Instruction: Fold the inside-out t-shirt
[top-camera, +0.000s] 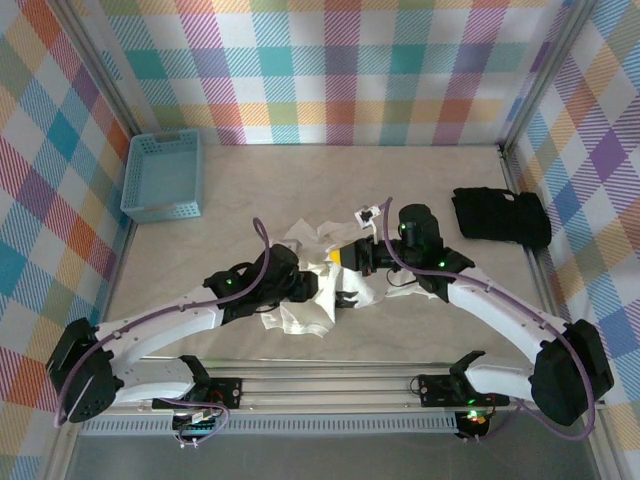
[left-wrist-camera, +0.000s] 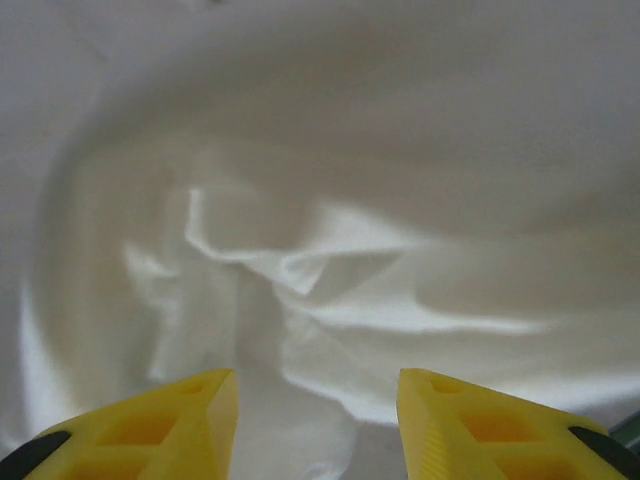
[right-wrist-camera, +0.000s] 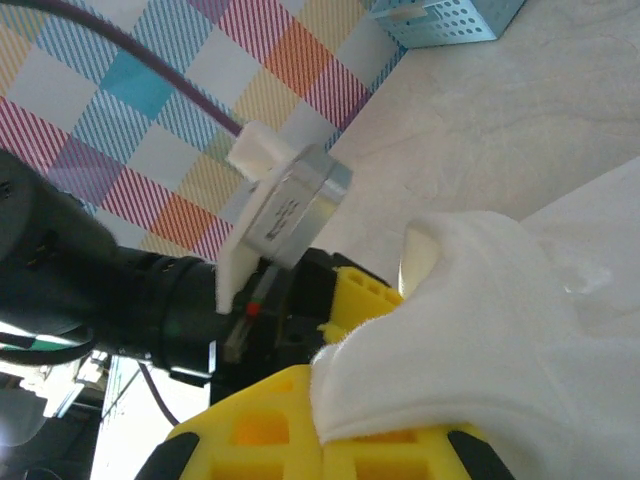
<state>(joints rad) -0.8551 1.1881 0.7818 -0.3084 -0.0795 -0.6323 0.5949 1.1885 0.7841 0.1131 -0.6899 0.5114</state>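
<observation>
Inside-out t-shirt (top-camera: 300, 322) lies crumpled in a heap on the surface (top-camera: 420, 330), bunched between the two tools and not flattened. Left tool (left-wrist-camera: 315, 380): yellow fingers (left-wrist-camera: 190, 420) spread apart, white cloth directly ahead of the tips in soft folds and creases, nothing pinched between them that I can tell. Right tool (right-wrist-camera: 325, 420): fingers pressed together, pinching a thick fold of the shirt; the cloth bulges out past the tips and drapes away to the tool's right side. The two tools sit close together over the heap. Blue basket (top-camera: 160, 210) well off beyond the left tool, against the far-left wall. Black folded garment (top-camera: 500, 215) lies apart from the right tool, on its outer side.
</observation>
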